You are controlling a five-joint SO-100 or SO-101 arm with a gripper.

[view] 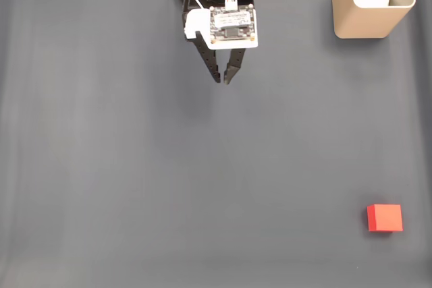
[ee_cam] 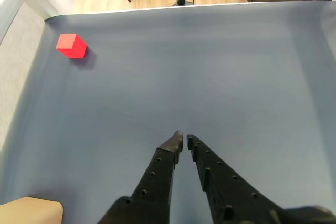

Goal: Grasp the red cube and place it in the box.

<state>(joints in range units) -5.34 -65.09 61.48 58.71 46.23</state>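
the step in hand looks like the reach: the gripper (view: 223,80) has nothing in it and the cube (view: 385,218) lies far off, so the job now is to travel and line up, not yet to grasp. in the fixed view the cube sits on the grey mat (view: 135,180) at lower right, well apart from the arm at top centre; the box (view: 372,1) stands at upper right, something pale inside it. in the wrist view the cube (ee_cam: 71,45) is at far left, near the mat's far edge.

to do this well, swing toward the cube first and spread the fingers before descending — they are nearly together now, tips almost touching, holding nothing. the cube looks slightly turned to the fingers' line, so i'd rotate the wrist until the pads meet two flat faces, not corners. come down with a finger on either side rather than sliding in, since a light block would likely skid on this smooth mat.

pose: the arm is tucked near its base, the gripper (ee_cam: 184,141) angled down toward bare mat, above it — whether it touches i cannot tell.
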